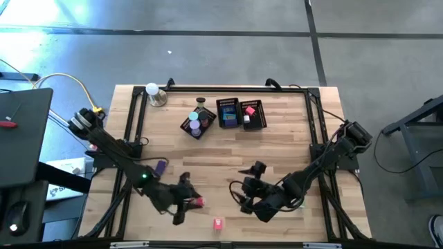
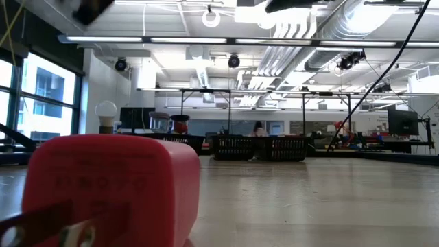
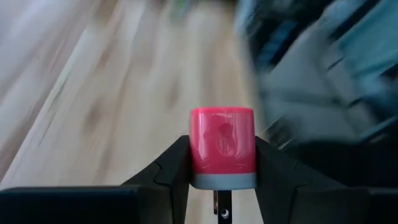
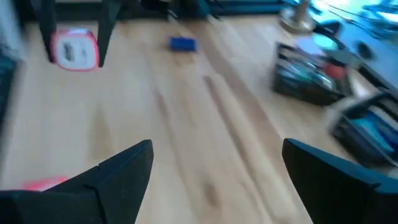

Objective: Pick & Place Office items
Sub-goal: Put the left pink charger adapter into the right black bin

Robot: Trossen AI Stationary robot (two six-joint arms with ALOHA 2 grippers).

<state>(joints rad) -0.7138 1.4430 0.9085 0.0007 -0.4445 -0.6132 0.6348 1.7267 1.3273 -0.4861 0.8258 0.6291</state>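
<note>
Holding red block (image 3: 222, 147) in left pincer (image 1: 188, 201), lower centre of high view. We judge task midway: baskets (image 1: 227, 113) part filled; pink block (image 1: 217, 223), purple piece (image 1: 160, 166) remain on table (image 1: 277, 149). Right pincer (image 4: 211, 162) wide, empty.

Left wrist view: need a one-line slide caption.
Left gripper shut on a short red block with a grey base, held above the wooden table.
</note>
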